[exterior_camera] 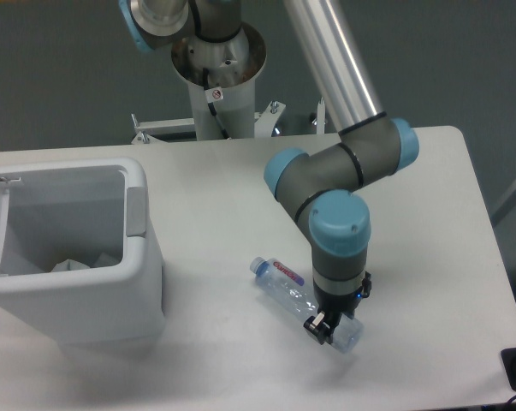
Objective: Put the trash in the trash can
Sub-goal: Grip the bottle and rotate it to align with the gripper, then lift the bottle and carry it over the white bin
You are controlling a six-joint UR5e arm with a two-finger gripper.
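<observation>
On the right half of the white table (429,197), the fixed camera shows the gripper (324,328) clamped across the base end of the crushed plastic bottle (302,299). The bottle slants with its blue cap up and to the left; whether its body rests on the table or hangs just above it cannot be told. The trash can (142,291) stands well apart on the left, lid swung open at the frame edge, and the crumpled paper napkin (69,265) already lies in its grey inside.

The grip sits at one end of a crumpled, slick body, so the bottle could pivot, sag or slip free on the way over, and its long free end might catch the bin's rim.

The wrist hides the fingers, so how much of the bottle they bite is unclear. The label's red lettering is too small to read, and the bin's left side is cut off.
</observation>
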